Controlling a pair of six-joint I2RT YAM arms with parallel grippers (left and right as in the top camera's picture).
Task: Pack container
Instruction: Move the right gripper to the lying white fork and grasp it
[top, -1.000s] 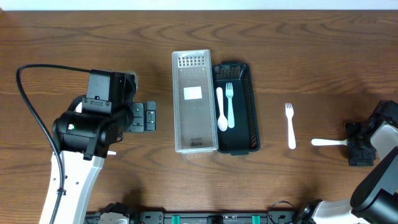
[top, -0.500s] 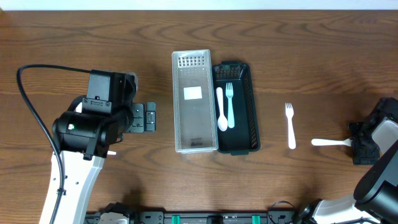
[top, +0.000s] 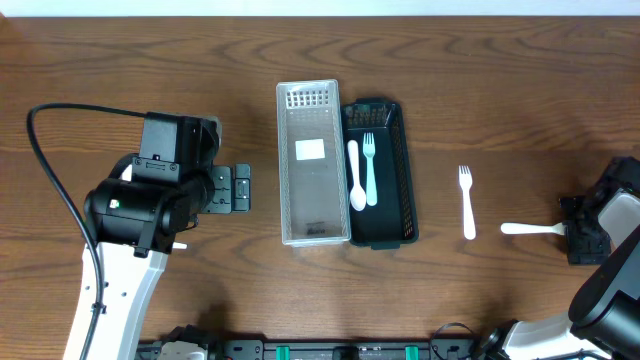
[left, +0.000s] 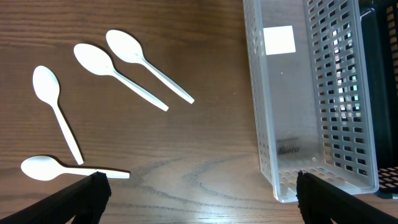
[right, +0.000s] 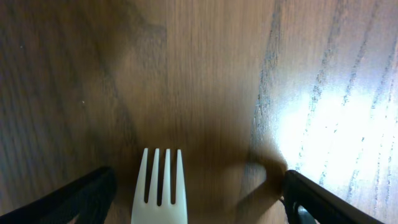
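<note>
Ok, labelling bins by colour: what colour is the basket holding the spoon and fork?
Black or very dark green; the basket shows best in the overhead view.

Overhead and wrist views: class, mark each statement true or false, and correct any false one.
1. The black basket holds a spoon and a fork. True.
2. The clear basket holds two forks. False: it holds no cutlery.
3. On the table, left of the clear basket, lie four spoons. True.
4. The right pincer is shut on a fork. False: it is open, and a loose fork lies on the table with its tines between the fingers.
5. The baskets stand far apart. False: they sit side by side, with no gap visible.
</note>
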